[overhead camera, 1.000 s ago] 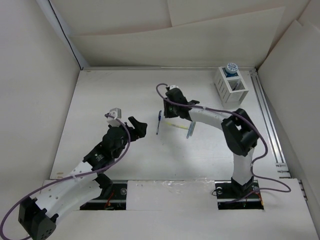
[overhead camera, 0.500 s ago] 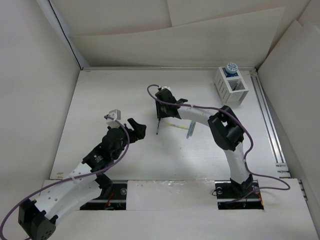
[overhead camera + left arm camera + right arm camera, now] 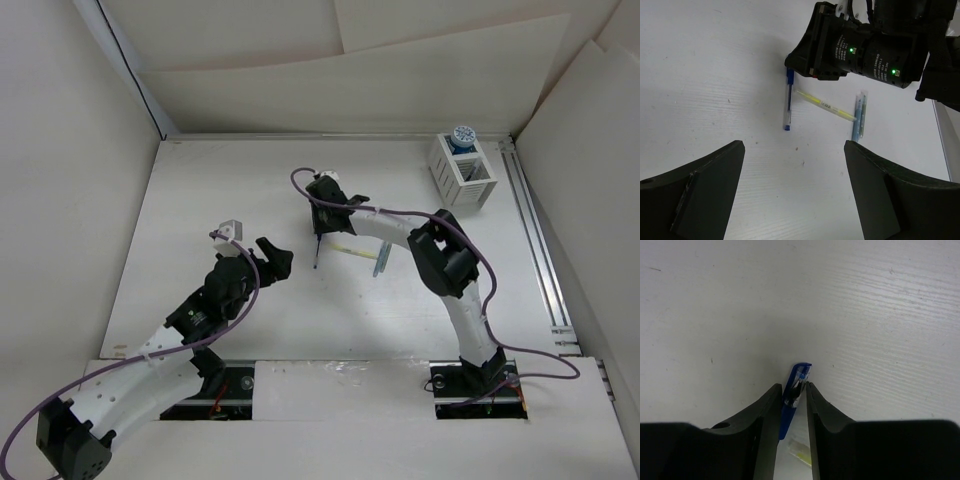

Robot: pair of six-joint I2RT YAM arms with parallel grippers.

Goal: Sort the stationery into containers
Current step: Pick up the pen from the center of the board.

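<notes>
The dark blue pen (image 3: 317, 246) lies on the table, its clip end pinched between the fingers of my right gripper (image 3: 792, 388), which is shut on it; the pen (image 3: 794, 390) still touches the surface. Just to its right lie the pale-yellow stick (image 3: 350, 250) and the light-blue stick (image 3: 380, 260). In the left wrist view the pen (image 3: 788, 102), yellow stick (image 3: 826, 105) and light-blue stick (image 3: 858, 117) lie ahead of my open, empty left gripper (image 3: 794, 150). A blue-and-white roll (image 3: 462, 136) sits in the back compartment of the white slatted organizer box (image 3: 466, 180) at the far right.
White walls enclose the table on the left, back and right. A metal rail (image 3: 535, 250) runs along the right edge beside the organizer. My left gripper (image 3: 275, 258) hovers left of the pen.
The right gripper has moved left over the pen's clip end and its jaws have come in around it. The left arm has stayed where it was.
</notes>
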